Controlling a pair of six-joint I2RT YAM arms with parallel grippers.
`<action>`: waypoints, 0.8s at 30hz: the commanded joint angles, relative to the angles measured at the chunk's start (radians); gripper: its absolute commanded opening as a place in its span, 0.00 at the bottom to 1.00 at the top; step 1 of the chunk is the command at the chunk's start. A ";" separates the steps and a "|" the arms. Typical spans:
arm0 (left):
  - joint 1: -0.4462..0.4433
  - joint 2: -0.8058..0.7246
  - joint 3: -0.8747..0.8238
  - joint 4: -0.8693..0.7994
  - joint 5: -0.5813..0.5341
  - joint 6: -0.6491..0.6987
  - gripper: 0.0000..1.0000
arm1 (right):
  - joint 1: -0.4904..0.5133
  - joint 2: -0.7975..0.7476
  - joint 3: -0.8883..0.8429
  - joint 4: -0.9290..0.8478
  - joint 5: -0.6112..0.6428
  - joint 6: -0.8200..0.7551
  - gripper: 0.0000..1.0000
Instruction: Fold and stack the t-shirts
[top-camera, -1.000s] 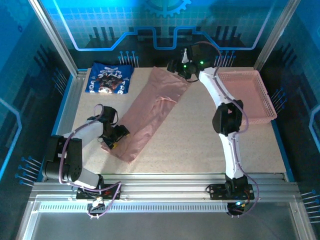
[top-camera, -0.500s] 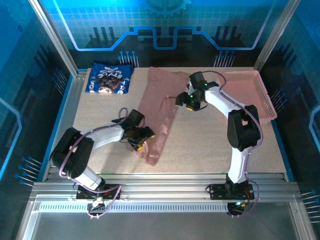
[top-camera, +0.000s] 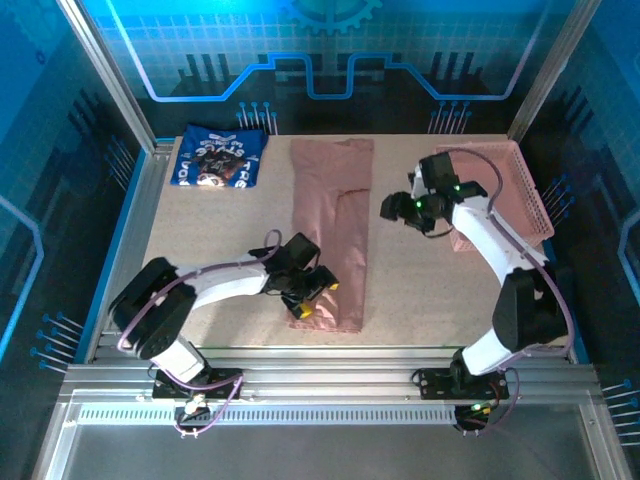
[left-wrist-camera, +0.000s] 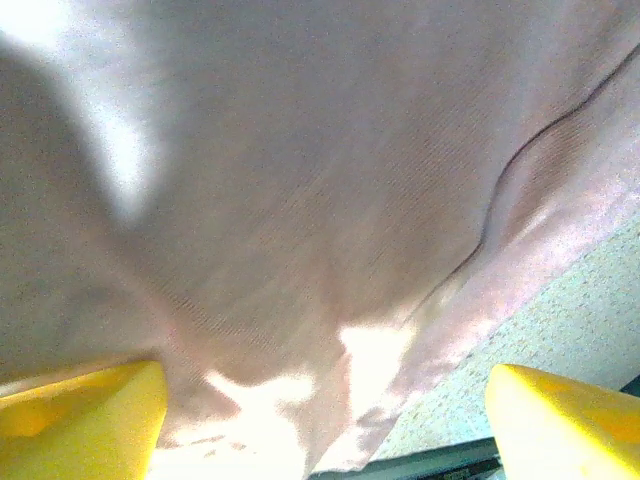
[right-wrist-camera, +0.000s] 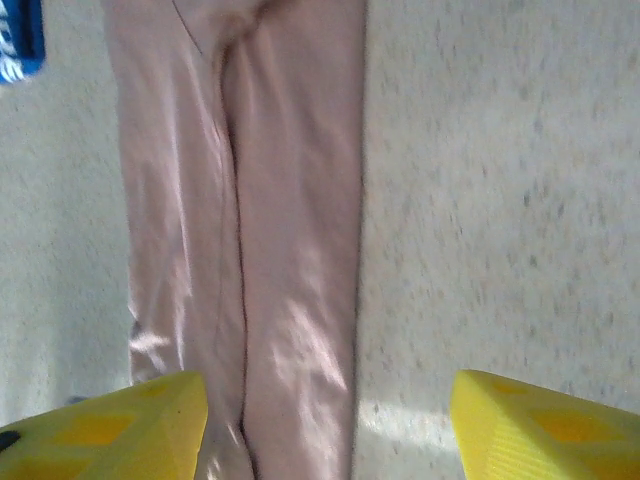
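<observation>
Pink shirt (top-camera: 330, 230) now lying straight, not diagonal; right gripper (top-camera: 395, 208) backing off it, spread & empty; left gripper (top-camera: 315, 295) spreading at its near hem, so ready for nxt fold.

The top camera sits high behind the arm bases at the near edge and looks down and forward over the whole desk (top-camera: 200, 240). The left wrist camera hangs very close over the pink t-shirt (left-wrist-camera: 300, 200), with the left fingers (left-wrist-camera: 80, 415) in its bottom corners. The right wrist camera stands farther off, looking down past the right fingers (right-wrist-camera: 540, 425) along the shirt's length. All three views share that shirt and the desk beside it.
</observation>
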 joint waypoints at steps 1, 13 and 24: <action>0.005 -0.122 -0.059 -0.142 -0.037 -0.029 0.87 | 0.026 -0.098 -0.131 -0.038 -0.085 0.005 0.67; 0.039 -0.445 -0.226 -0.248 -0.139 0.159 0.84 | 0.332 -0.304 -0.523 0.002 -0.274 0.071 0.66; 0.052 -0.348 -0.336 0.071 -0.050 0.286 0.69 | 0.438 -0.162 -0.566 0.142 -0.290 0.105 0.64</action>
